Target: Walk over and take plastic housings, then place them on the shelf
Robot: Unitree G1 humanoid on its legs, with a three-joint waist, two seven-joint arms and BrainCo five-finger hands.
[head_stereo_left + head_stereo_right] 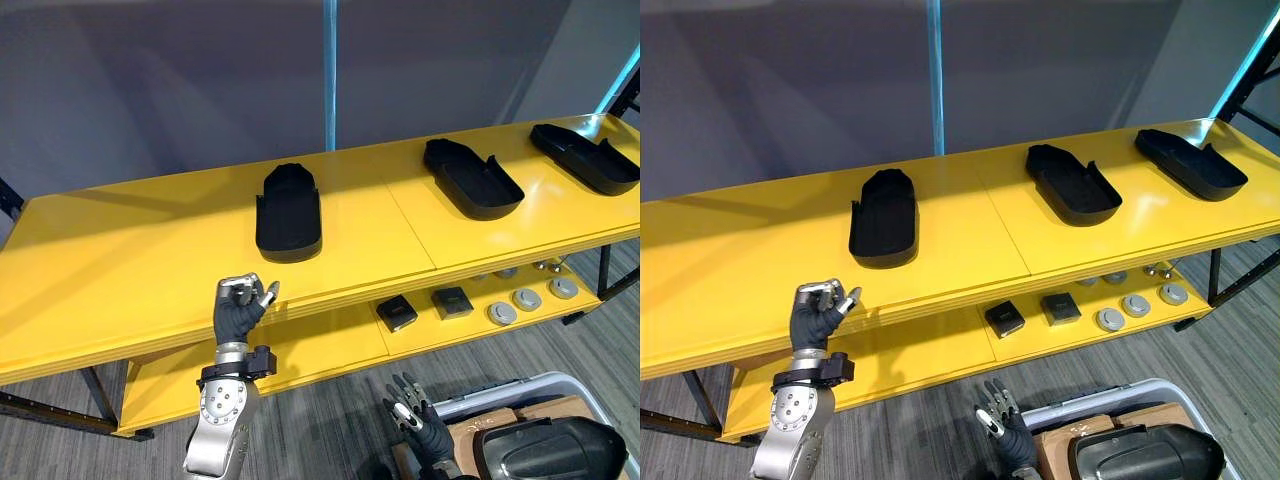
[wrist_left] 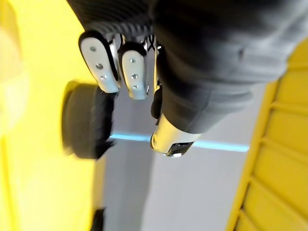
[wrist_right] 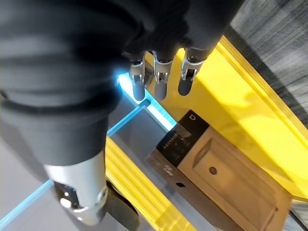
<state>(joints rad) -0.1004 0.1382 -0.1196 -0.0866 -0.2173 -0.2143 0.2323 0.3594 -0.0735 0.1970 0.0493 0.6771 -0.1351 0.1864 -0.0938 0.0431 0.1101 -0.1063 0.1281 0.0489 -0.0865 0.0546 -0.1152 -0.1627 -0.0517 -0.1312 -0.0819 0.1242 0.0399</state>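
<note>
Left hand (image 1: 240, 310): the back is covered by a dark ribbed cover. Left fingers (image 2: 99, 57) are seen as rounded silver plates edged in black, each marked with small dark screw heads. Left thumb (image 2: 171, 139) is cased in polished silver.

Left forearm (image 1: 215, 445): clad in a smooth silver-grey shell. A round silver disc (image 1: 222, 400) ringed with small holes is noted near the wrist, topped by a black collar (image 1: 235, 368) with a blocky lug on one side.

Right hand (image 1: 418, 418): the same dark cover is worn. Right fingers (image 3: 159, 79) are noted as slim silver links ending in dark rounded tips. Right thumb (image 3: 79, 197) is cased in silver, with small screws at its end.
</note>
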